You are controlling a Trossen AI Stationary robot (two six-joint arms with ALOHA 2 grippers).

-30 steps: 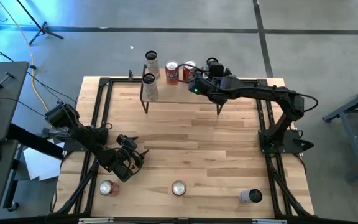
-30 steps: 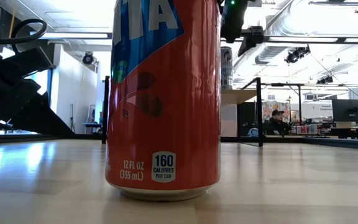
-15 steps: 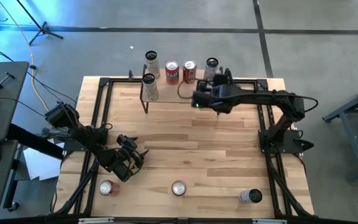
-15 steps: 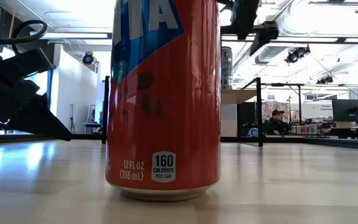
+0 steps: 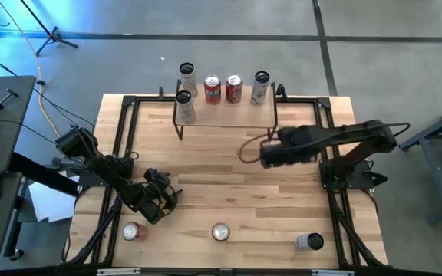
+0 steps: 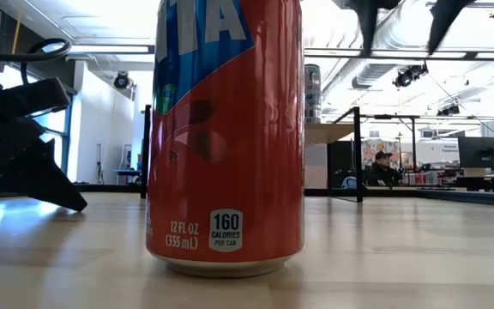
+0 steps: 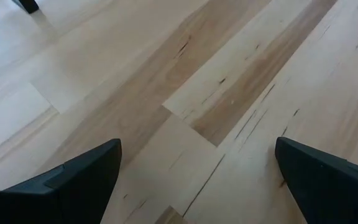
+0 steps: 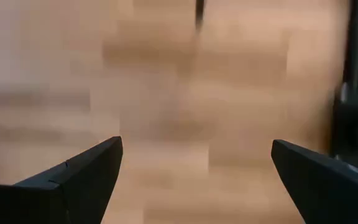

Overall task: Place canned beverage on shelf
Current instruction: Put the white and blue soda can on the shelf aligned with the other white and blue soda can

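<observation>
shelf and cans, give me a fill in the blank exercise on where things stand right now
1. The shelf carries ___ upright cans.
2. On the tabletop near the front edge stand ___ more cans.
3. The right gripper hangs over the tabletop with its fingers ___.
4. The left gripper holds ___.

Missing words: five; three; open; nothing

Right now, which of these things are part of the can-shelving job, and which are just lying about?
Part of the job:
shelf
five cans on the shelf
three cans on the table
right end effector, open, empty
left end effector, open, waiting

Lying about:
cables on the floor
stand leg
</observation>
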